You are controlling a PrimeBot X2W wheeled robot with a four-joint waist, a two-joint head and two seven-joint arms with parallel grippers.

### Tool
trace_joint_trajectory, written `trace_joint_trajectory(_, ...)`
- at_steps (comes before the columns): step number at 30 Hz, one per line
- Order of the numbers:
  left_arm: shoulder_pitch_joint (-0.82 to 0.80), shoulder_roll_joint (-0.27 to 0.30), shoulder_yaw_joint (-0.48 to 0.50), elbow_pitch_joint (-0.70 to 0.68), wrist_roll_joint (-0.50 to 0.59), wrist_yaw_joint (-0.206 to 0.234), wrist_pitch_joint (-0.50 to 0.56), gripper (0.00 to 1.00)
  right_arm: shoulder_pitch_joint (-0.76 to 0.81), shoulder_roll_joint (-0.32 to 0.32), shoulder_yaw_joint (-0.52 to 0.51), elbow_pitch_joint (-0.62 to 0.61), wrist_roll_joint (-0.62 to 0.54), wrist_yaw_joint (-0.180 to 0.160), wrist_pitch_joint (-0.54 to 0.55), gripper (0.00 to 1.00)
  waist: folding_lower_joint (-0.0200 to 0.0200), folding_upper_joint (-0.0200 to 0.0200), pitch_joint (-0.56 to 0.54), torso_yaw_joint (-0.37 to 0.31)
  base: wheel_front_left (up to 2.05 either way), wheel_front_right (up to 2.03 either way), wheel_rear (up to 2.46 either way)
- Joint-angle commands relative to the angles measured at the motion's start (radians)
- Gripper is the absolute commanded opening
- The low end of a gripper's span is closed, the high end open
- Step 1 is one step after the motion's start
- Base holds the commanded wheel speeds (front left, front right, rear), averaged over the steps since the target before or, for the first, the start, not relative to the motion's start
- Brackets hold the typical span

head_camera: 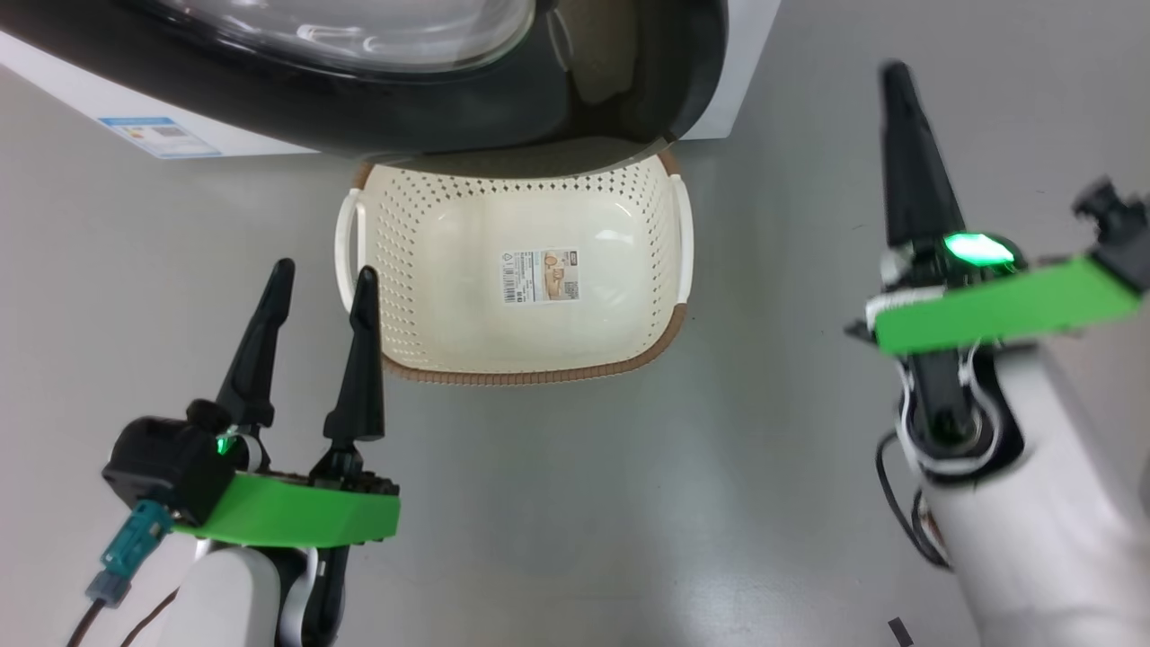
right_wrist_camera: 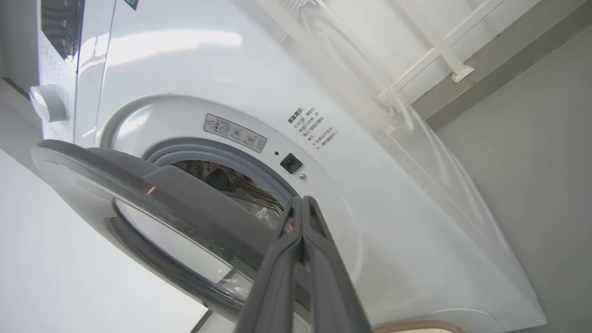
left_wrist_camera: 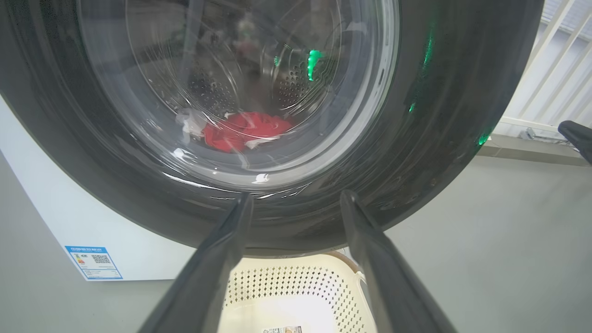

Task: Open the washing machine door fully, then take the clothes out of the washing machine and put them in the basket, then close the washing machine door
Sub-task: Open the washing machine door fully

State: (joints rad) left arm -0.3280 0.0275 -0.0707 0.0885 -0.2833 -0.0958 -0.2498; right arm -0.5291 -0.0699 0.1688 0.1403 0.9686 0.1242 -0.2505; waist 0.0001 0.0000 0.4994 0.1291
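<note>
The washing machine [right_wrist_camera: 370, 208] stands with its door [right_wrist_camera: 138, 185] partly swung out; the steel drum shows through the gap. In the head view the door's black rim [head_camera: 539, 117] overhangs the far end of the basket [head_camera: 422, 234], which holds just a paper label. Red and white clothes [left_wrist_camera: 245, 132] lie in the drum, seen through the door glass. My left gripper [head_camera: 323, 274] is open and empty, left of the basket and pointing at the door [left_wrist_camera: 439, 138]. My right gripper [head_camera: 892, 76] is shut on nothing, its tips [right_wrist_camera: 303, 203] before the door's free edge.
Grey floor spreads around the basket [left_wrist_camera: 296, 286] and on both sides of it. A blue sticker [head_camera: 160, 137] marks the machine's lower front. A white railing [left_wrist_camera: 532, 92] runs behind on the right. The control knob [right_wrist_camera: 46, 104] sits above the door.
</note>
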Motion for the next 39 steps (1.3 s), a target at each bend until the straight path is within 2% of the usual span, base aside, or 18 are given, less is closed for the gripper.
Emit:
trace_joint_trajectory(1,0.0,0.023,0.026,-0.024,-0.009,0.007,-0.012,1.0,-0.025,-0.001,0.032,-0.02,0.047,0.007,0.006,0.0,0.0,0.0,0.0,0.004,0.0,0.0,0.0)
trace_joint_trajectory(5,-0.002,0.023,0.025,-0.022,-0.012,0.007,-0.012,1.0,-0.131,-0.04,0.066,0.002,0.297,0.007,0.101,0.0,0.0,0.0,0.003,0.017,0.0,0.0,0.0)
trace_joint_trajectory(10,-0.002,0.023,0.017,-0.02,-0.018,0.008,-0.012,1.0,-0.242,-0.075,0.059,0.041,0.544,0.007,0.277,0.0,0.0,0.0,0.003,0.035,0.0,0.0,0.0)
trace_joint_trajectory(14,-0.001,0.023,0.008,-0.017,-0.021,0.01,-0.012,1.0,-0.325,-0.093,0.053,0.111,0.695,0.007,0.465,0.0,0.0,0.0,0.002,0.046,0.0,0.0,0.0)
trace_joint_trajectory(18,0.0,0.023,-0.004,-0.014,-0.026,0.013,-0.012,1.0,-0.408,-0.101,0.031,0.2,0.802,0.007,0.605,0.0,0.0,0.0,-0.001,0.061,0.0,0.0,0.0)
trace_joint_trajectory(22,0.0,0.023,-0.01,-0.015,-0.029,0.015,-0.012,1.0,-0.475,-0.119,0.041,0.269,0.854,0.007,0.735,0.0,0.0,0.0,0.002,0.074,0.0,0.0,0.0)
trace_joint_trajectory(30,-0.001,0.023,-0.023,-0.013,-0.036,0.02,-0.012,1.0,-0.581,-0.156,0.082,0.391,0.847,0.007,0.889,0.0,0.0,0.0,0.009,0.095,0.0,0.0,0.0)
trace_joint_trajectory(39,-0.001,0.023,-0.009,-0.008,-0.041,0.027,-0.012,1.0,-0.573,-0.157,0.096,0.378,0.824,0.007,0.944,0.0,0.0,0.0,-0.003,0.103,0.0,0.0,0.0)
